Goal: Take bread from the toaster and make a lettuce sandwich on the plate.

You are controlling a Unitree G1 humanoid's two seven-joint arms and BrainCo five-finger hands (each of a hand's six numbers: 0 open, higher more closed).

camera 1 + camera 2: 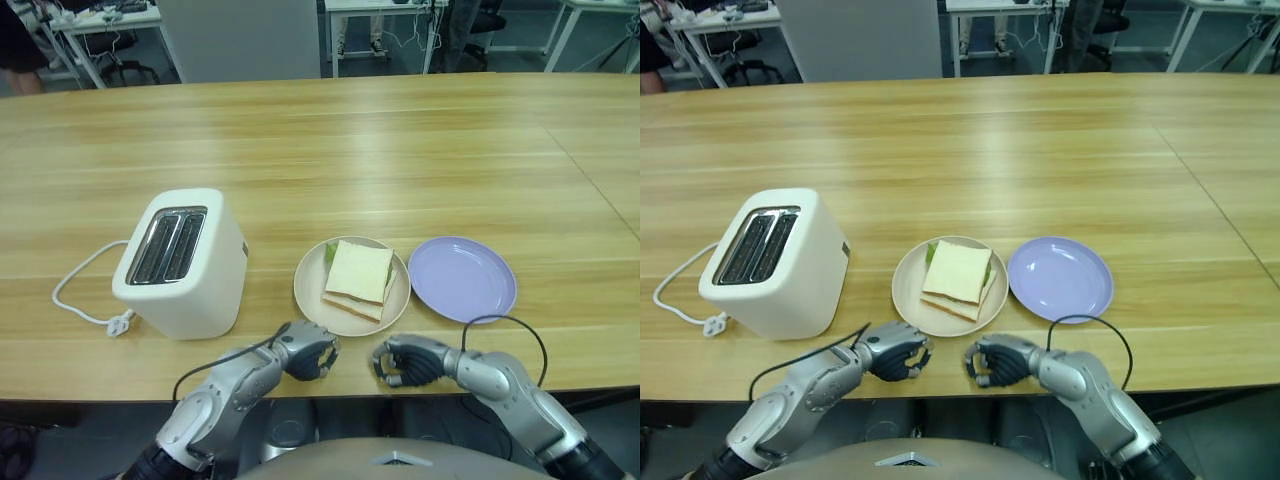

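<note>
Lettuce sandwich [357, 278]: two bread slices stacked, with lettuce [329, 254] showing at the far-left edge. It lies on the beige plate [306, 292] at the near middle of the worktop [350, 150], between the white toaster [185, 265] on the left and the purple plate [462, 278] just beside it on the right. Condition: appears assembled, so the task is judged close to done. Hazards: the top slice sits a little askew, and both hands are near the plate's near rim. A knock from either hand could shift the plate or slide the slice off the stack. Left hand [307, 352]: low at the near edge of the worktop, near-left of the beige plate, fingers [324, 357] curled together, holding nothing. Right hand [405, 361]: near-right of the plate, facing the left hand, fingers [388, 366] likewise curled in, holding nothing.
</note>
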